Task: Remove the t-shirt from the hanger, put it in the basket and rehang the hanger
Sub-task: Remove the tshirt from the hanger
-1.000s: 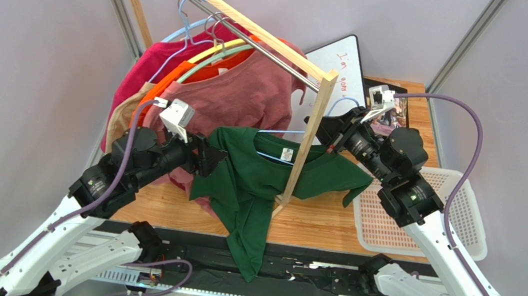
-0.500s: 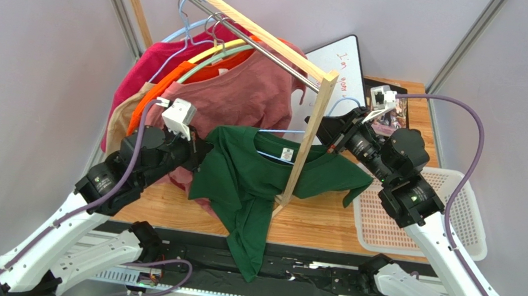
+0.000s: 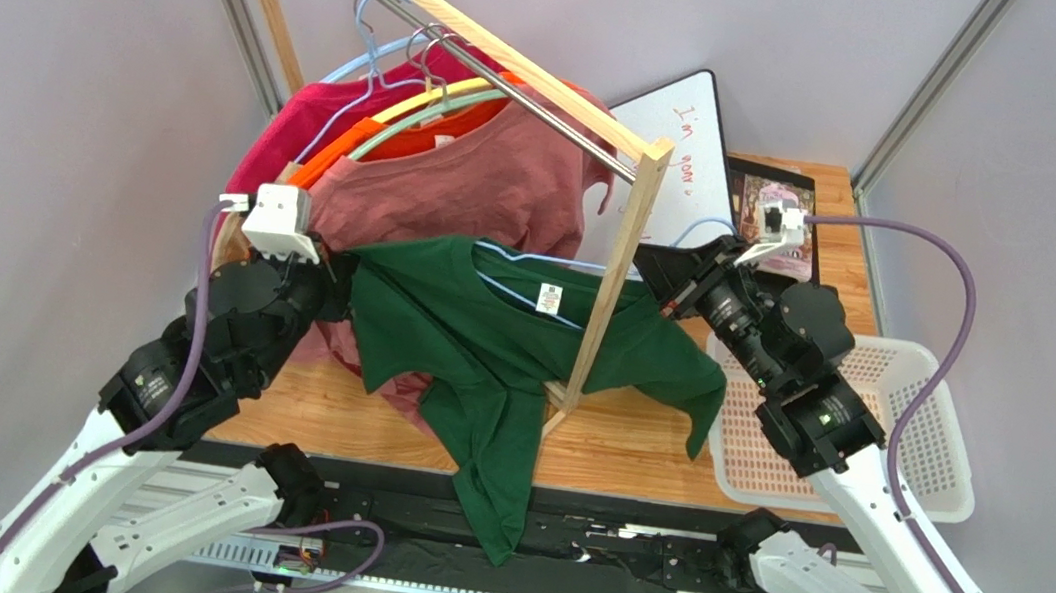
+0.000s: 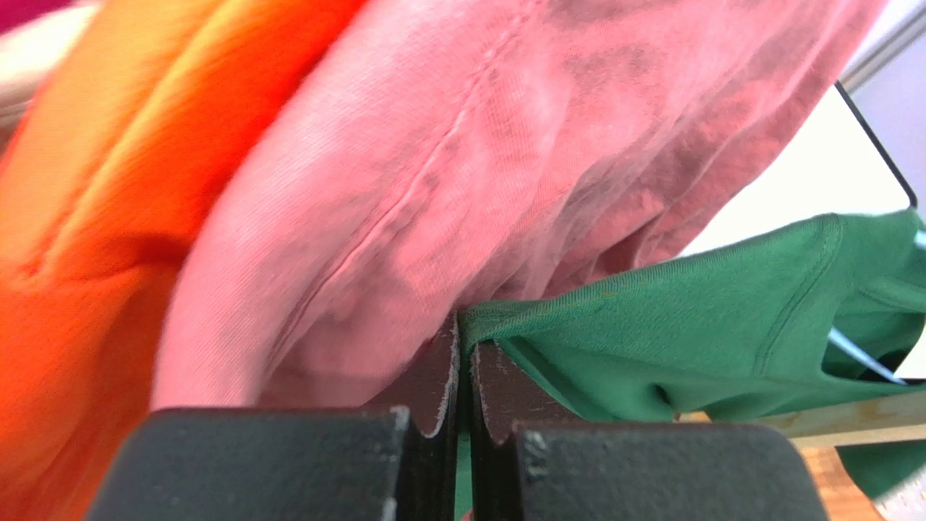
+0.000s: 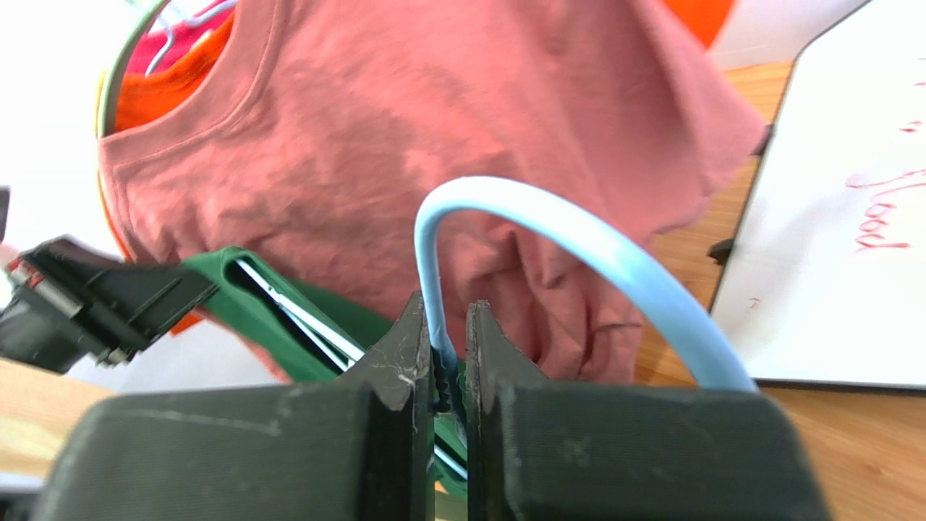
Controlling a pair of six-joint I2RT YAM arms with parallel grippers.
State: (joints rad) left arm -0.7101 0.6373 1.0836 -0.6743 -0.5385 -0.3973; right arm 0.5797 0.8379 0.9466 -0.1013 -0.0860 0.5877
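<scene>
Observe the left gripper clamped on the green t-shirt's soft knit hem. The right gripper pinches the smooth, curved blue hanger, mostly hidden under fabric.

Tight-shut left pincer and right pincer (both raised forward)

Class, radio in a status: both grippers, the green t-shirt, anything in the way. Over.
Left gripper shut on green t-shirt edge. Right gripper shut on blue hanger hook. T-shirt not yet off hanger. Wooden post crosses it.
</scene>
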